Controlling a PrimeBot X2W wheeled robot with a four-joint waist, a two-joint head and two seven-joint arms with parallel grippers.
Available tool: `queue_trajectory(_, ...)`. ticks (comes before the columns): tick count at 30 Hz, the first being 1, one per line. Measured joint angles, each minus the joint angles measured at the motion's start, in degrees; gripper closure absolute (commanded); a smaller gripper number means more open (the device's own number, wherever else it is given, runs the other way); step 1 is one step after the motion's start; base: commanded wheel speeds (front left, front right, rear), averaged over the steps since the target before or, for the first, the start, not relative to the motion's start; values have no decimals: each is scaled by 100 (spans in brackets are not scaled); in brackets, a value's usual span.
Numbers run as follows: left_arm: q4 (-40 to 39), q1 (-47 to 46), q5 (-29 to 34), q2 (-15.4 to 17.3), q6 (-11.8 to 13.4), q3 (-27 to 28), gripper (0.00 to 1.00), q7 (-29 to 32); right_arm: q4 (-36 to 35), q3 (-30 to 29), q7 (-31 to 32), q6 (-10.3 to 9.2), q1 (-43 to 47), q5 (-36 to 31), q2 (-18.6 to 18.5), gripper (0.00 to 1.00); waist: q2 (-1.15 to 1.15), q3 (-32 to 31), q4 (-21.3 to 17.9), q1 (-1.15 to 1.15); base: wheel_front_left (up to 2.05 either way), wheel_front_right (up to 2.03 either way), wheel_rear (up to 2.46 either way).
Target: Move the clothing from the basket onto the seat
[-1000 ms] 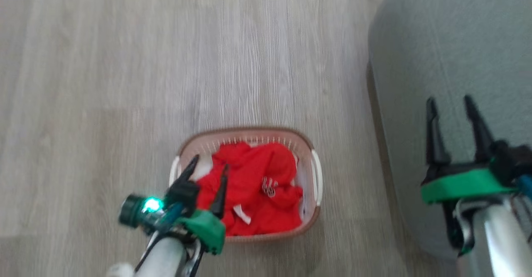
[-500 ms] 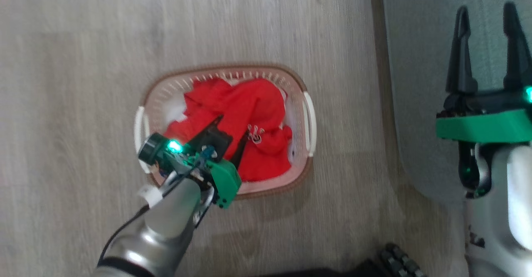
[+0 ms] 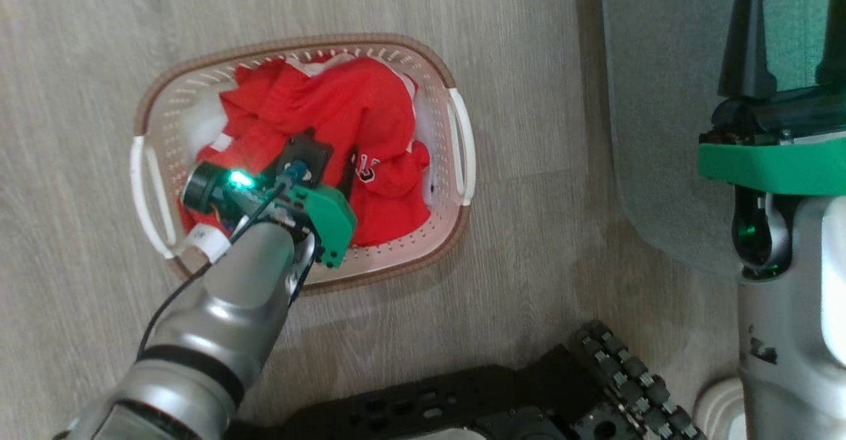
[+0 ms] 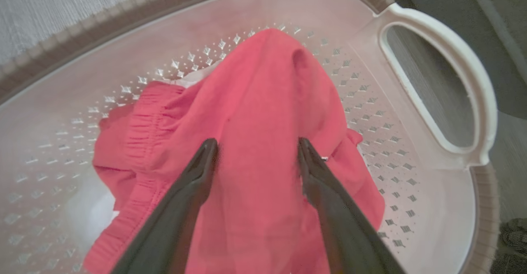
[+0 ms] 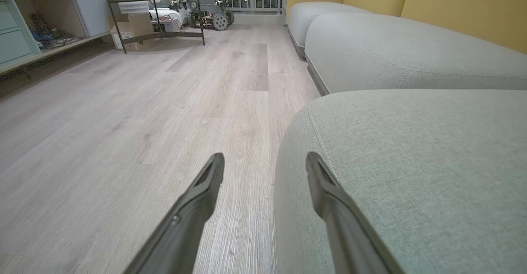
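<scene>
clothing (image 3: 330,103) in basket (image 3: 297,41), lettering (image 3: 367,170) part-hidden | left pincer (image 4: 256,142) spread astride it | right pincer (image 5: 264,155) spread, empty

The basket (image 3: 423,50) is being borne by the floor (image 3: 79,43), left of the middle. The clothing (image 3: 344,103) is being held inside the basket. The left gripper (image 4: 255,144) is being held low in the basket, right over the clothing. The seat (image 3: 654,96) is being seen on the right, apart from the basket, with floor between them. The right gripper (image 5: 265,156) is being held above the seat's left edge.
</scene>
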Motion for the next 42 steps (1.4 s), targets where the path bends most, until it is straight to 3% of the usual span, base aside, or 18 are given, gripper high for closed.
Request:
queue_trajectory(9, 149, -239, -104, -2, 178, -205, 2, 0, 1, 41, 0, 0, -13, 48, 0, 0, 0, 181, -85, -1, 0, 0, 0)
queue_trajectory(10, 200, -238, -149, 0, 178, -230, 55, 0, 2, 43, 0, 0, -16, 60, 0, 0, 0, 176, -87, -1, 0, 0, 0)
queue_trajectory(11, 222, -238, -178, 2, 178, -253, 95, 0, 4, 43, 0, 0, -20, 70, 0, 0, 0, 167, -85, -1, 0, 0, 0)
queue_trajectory(12, 214, -240, -210, 3, 178, -277, 100, 0, 10, 41, 0, 0, -25, 77, 0, 0, 0, 151, -78, -1, 0, 0, 0)
queue_trajectory(19, -219, -202, -319, 2, 178, -283, 100, 0, 188, 16, 0, 0, -22, 76, 0, 0, 0, -167, 37, -1, 0, 0, 0)
queue_trajectory(24, -837, 146, -449, 13, 12, 9, 100, 0, 403, 40, 0, 0, 69, 74, -1, 0, 0, -620, 147, -1, 0, 0, 0)
queue_trajectory(33, -1797, 999, -394, 70, -215, 346, 100, 0, 927, 125, 0, 0, 695, 13, -1, 0, 0, -1779, 378, -1, 0, 0, 0)
queue_trajectory(42, -2210, 1457, -450, 175, -339, 595, 100, 0, 1326, 311, 0, 0, 1425, -19, 0, 0, 0, -3019, 534, -2, 0, 0, 0)
